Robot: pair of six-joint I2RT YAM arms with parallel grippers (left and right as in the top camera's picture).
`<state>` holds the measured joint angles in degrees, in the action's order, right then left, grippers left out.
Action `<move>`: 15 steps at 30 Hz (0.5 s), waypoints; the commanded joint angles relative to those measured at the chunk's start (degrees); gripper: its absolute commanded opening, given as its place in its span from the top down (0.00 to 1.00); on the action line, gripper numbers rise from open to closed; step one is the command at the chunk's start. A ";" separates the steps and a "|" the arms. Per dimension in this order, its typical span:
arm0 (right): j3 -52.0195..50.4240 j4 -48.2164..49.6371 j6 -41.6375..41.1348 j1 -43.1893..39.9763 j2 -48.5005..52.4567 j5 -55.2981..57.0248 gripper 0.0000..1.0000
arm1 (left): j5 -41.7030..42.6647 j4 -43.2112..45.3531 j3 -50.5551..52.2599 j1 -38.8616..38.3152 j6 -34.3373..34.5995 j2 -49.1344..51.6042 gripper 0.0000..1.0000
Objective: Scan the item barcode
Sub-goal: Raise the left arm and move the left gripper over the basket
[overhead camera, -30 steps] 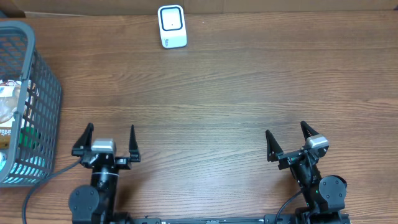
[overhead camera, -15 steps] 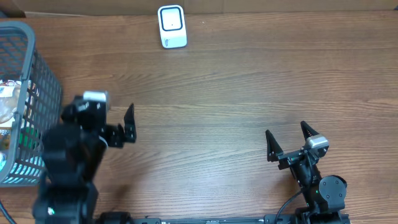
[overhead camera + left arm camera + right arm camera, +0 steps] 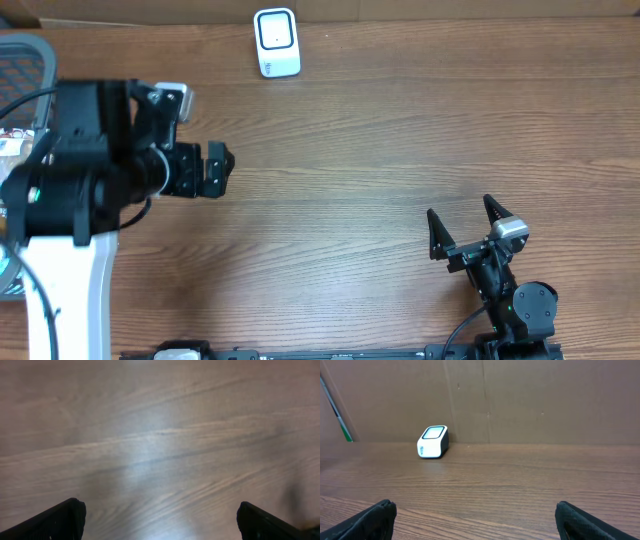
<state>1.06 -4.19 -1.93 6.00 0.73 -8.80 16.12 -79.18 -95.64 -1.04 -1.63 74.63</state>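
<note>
1. A brown wood-grain table (image 3: pixel 380 150) runs back to a plain brown cardboard wall (image 3: pixel 520 395).
2. A white box-shaped barcode scanner (image 3: pixel 277 42) with a dark window stands at the table's far edge, close to that wall.
3. A grey plastic mesh basket (image 3: pixel 20 55) sits at the left edge, mostly hidden under my left arm (image 3: pixel 70 190). Slivers of packaged goods (image 3: pixel 8 148) show inside, too covered to name.
4. My left claw (image 3: pixel 213 170) hangs over bare wood beside the basket, fingers spread, empty.
5. My right claw (image 3: pixel 463 225) sits by the near edge, spread wide, grasping nothing.

Left tool (image 3: pixel 212 171) high over desk (image 3: pixel 380 130), left of frame, arm hiding most of grey basket (image 3: pixel 30 50). Right tool (image 3: pixel 461 210) lower right, jaws spread. White scanner (image 3: pixel 276 42) top centre.
</note>
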 commanded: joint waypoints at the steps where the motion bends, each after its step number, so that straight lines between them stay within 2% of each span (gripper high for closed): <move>1: -0.61 0.22 -0.46 -0.28 -0.57 -0.26 0.00 | 4.59 -0.55 -1.16 0.37 0.57 4.87 0.00; 7: -0.61 0.22 -0.46 -0.28 -0.57 -0.26 0.00 | 5.42 -0.90 -1.20 0.37 0.63 10.78 0.00; 10: -0.61 0.22 -0.46 -0.28 -0.57 -0.26 0.00 | 4.70 0.09 -2.36 1.22 2.99 12.79 0.00; 15: -0.61 0.22 -0.46 -0.28 -0.57 -0.26 0.00 | 2.36 0.13 -8.50 6.58 6.67 13.90 0.00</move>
<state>1.06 -4.16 -1.96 5.98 0.73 -8.78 19.38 -79.29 -98.87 2.24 1.83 89.06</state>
